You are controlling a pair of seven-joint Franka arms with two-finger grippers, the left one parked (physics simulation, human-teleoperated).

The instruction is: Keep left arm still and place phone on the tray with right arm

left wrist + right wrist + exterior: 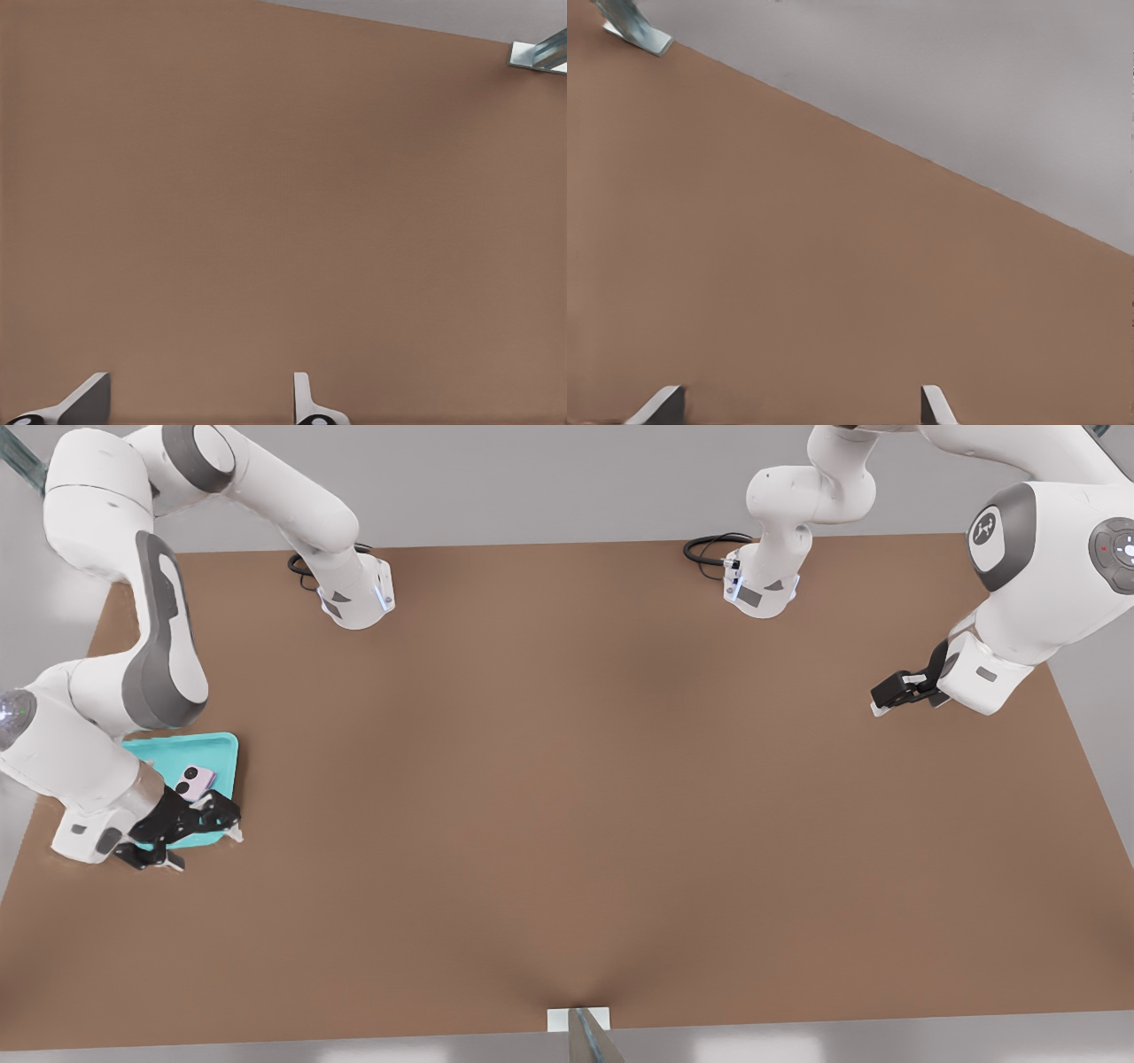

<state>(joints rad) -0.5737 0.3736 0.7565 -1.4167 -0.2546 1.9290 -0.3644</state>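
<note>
Front view looks steeply down on the whole table point(567, 806). Both wrist views face bare tabletop closely, fingertips point(935, 405) at the frame's bottom edge.

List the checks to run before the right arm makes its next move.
1. Phone on tray: ok. The phone lies inside the tray rim, lenses up.
2. Gripper open: ok. In the right wrist view the gripper has its fingertips wide apart with only table between them.
3. Nothing held: ok. No object sits between the fingers.
4. Gripper apart from the phone: cannot tell. In the front view it sits right beside the phone, over the tray's near edge, and its height does not show.
5. Phone fully within the rim: ok, near the tray's middle.
</note>
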